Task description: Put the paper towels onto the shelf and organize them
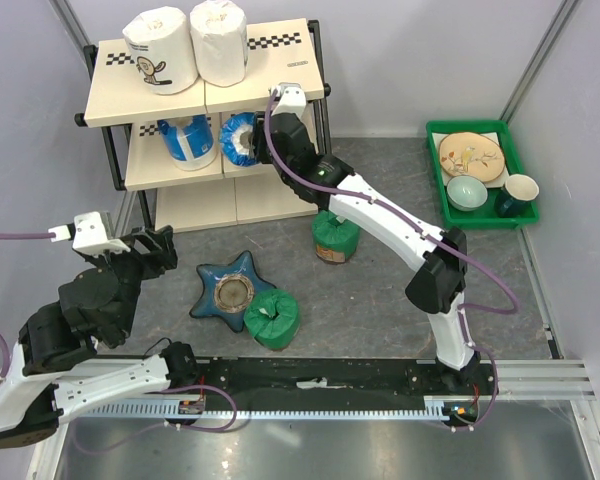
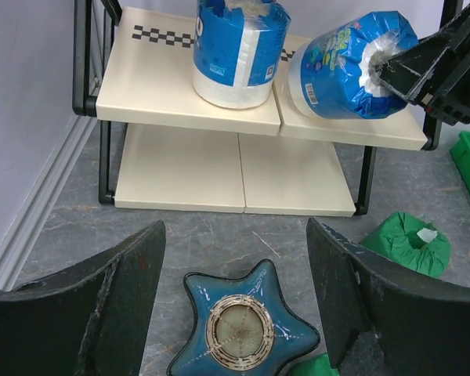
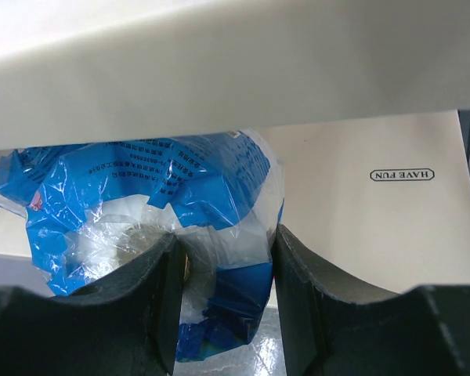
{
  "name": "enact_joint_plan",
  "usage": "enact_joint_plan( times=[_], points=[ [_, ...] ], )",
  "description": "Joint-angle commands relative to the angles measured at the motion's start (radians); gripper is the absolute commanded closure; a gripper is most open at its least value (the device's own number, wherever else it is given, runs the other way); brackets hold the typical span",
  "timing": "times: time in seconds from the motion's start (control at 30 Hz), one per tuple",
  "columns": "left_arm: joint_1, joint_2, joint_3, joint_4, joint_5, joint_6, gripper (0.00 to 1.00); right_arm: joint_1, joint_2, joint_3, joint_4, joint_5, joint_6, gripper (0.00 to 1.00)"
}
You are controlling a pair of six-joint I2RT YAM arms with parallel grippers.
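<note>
- Top external view: the shelf (image 1: 270, 52) carries two white rolls (image 1: 160, 50) on its top board. On the middle board are an upright blue roll (image 1: 188, 140) and a tipped blue roll (image 1: 242, 138). The right hand (image 1: 264, 148) meets the tipped one from the right. Two rolls remain on the bench (image 1: 380, 310): the far green roll (image 1: 335, 237) under the right forearm, and the near green roll (image 1: 272, 318) touching the star dish (image 1: 230, 288). The near one lies rightward of the left hand (image 1: 158, 248), which is probably the nearer free hand.
- Left wrist view: the left hand (image 2: 235, 235) is spread and empty above the star dish. The tipped blue roll's (image 2: 345, 66) long axis slants up to the right, its core mouth toward the right hand.
- Right wrist view: the right hand's fingers (image 3: 133, 313) pinch the tipped roll's wrapped wall under the top board. Standing it upright would turn on that slanted axis.
</note>
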Motion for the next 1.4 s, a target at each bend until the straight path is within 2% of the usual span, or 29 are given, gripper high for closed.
enact_joint_plan(
  times=[0.0, 0.27, 0.53, 0.73, 1.07, 1.27, 1.37],
  points=[
    [-0.004, -0.001, 0.021, -0.016, -0.002, -0.043, 0.2, 0.004, 0.003, 0.068, 0.071, 0.032, -0.001, 0.68],
    [-0.004, -0.007, 0.016, -0.033, -0.001, -0.06, 0.2, 0.006, 0.014, 0.079, 0.076, 0.007, -0.009, 0.48],
    [-0.004, -0.024, 0.017, -0.045, -0.007, -0.061, 0.2, 0.002, 0.002, 0.065, 0.102, 0.007, -0.014, 0.36],
    [-0.004, -0.026, 0.013, -0.056, -0.004, -0.077, 0.2, 0.002, -0.004, 0.057, 0.116, 0.002, -0.018, 0.3],
    [-0.004, -0.018, 0.001, -0.055, -0.001, -0.087, 0.2, 0.004, -0.038, 0.008, 0.143, -0.016, -0.037, 0.27],
    [-0.004, -0.007, -0.032, -0.044, 0.025, -0.095, 0.2, 0.002, -0.142, -0.127, 0.201, -0.064, -0.047, 0.26],
    [-0.004, 0.01, -0.094, 0.03, 0.079, -0.063, 0.2, 0.004, -0.241, -0.304, 0.243, -0.083, -0.044, 0.25]
  ],
)
